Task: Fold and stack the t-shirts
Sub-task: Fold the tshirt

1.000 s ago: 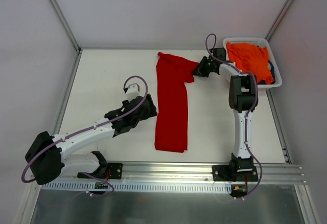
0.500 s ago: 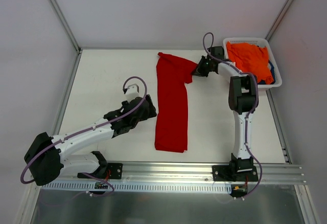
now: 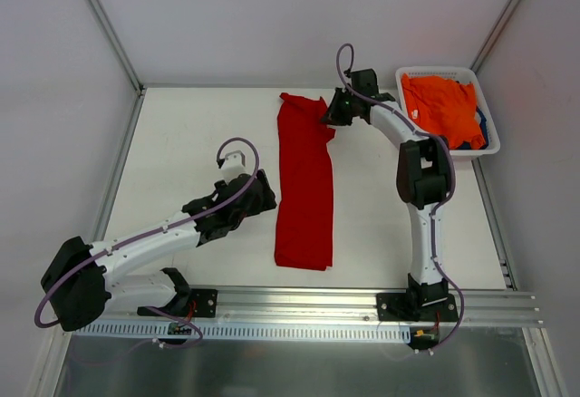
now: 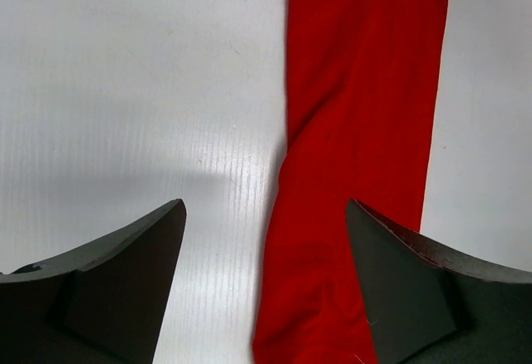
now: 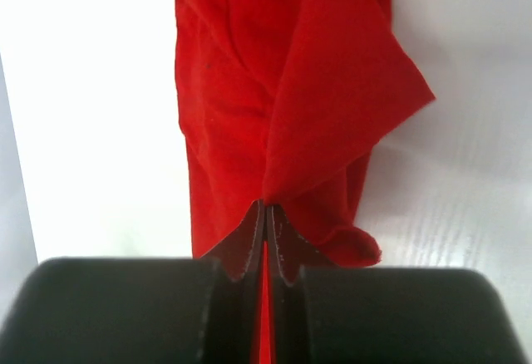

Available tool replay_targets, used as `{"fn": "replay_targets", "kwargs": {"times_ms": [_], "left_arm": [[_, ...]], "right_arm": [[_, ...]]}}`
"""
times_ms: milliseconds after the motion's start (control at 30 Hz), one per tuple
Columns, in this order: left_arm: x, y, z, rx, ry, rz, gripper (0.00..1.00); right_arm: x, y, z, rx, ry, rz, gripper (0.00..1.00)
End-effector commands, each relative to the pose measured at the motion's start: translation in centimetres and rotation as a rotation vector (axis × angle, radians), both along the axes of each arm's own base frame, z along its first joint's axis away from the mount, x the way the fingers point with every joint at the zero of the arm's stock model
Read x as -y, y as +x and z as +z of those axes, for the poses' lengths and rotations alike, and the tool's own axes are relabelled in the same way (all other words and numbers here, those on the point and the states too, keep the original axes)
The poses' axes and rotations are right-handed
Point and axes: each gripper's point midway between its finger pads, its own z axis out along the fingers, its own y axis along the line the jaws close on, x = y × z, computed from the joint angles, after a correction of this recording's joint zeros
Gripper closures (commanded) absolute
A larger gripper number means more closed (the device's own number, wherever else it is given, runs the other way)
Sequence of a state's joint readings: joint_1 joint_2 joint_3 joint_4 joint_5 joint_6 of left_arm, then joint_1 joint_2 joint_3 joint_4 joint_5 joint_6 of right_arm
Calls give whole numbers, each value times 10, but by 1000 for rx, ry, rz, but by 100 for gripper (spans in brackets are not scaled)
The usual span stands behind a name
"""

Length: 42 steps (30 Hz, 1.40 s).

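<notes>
Right gripper (image 5: 266, 214) pinches a fold of the red t-shirt (image 3: 304, 188) at its far end; left gripper (image 4: 264, 208), jaws apart, apparently hovers at its left edge.

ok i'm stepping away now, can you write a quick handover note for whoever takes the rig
Right gripper: jaws shut on a fold of the red t-shirt at its far right corner.
Left gripper: jaws open, holding nothing, by the shirt's left edge about mid-length.
Red t-shirt lies on the table as a long narrow strip running near to far.
Orange t-shirt is bunched in the basket at the far right, with a bit of dark blue cloth showing beside it.
Done: red shirt narrowed lengthwise, it seems.
Left: finish folding the red one, fold what is in the basket, stack everything.
</notes>
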<state>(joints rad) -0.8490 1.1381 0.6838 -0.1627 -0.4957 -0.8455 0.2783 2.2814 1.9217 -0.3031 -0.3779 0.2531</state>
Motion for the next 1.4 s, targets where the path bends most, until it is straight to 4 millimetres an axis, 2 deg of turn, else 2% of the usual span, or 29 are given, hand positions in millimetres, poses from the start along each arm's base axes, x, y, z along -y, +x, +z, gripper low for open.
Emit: {"fn": "replay_targets", "kwargs": {"times_ms": [0, 33, 300, 433, 500, 533, 633, 733, 933, 1000, 1133, 1267, 1367], "left_arm": [[-2, -1, 3, 5, -23, 3, 21], [-2, -1, 3, 4, -25, 3, 21], [-4, -2, 3, 9, -24, 5, 21], [-5, -3, 0, 4, -19, 6, 21], [-5, -3, 0, 5, -21, 6, 21], [-5, -3, 0, 4, -19, 6, 21], [-5, -3, 1, 6, -22, 6, 21], [-6, -3, 0, 5, -21, 6, 21], [-3, -3, -1, -4, -26, 5, 21], [-2, -2, 0, -5, -30, 6, 21], [-1, -2, 2, -1, -32, 3, 21], [-1, -1, 4, 4, -32, 1, 21], [-1, -1, 3, 4, -29, 1, 21]], "right_arm": [[-15, -2, 40, 75, -17, 34, 100], [-20, -3, 43, 81, -18, 46, 100], [-60, -14, 21, 48, -35, 111, 100], [-73, -18, 10, 23, -36, 139, 99], [-78, -21, 3, 3, -30, 153, 89], [-79, -23, 1, -6, -32, 158, 77], [-79, -28, -5, -18, -39, 163, 58], [-80, -33, -5, -19, -47, 178, 49], [-80, -42, -1, -10, -84, 214, 47], [-77, -43, 9, 15, -95, 211, 47], [-63, -34, 22, 56, -133, 184, 47], [-51, -20, 23, 56, -121, 150, 47], [-42, -12, 16, 48, -123, 129, 47]]}}
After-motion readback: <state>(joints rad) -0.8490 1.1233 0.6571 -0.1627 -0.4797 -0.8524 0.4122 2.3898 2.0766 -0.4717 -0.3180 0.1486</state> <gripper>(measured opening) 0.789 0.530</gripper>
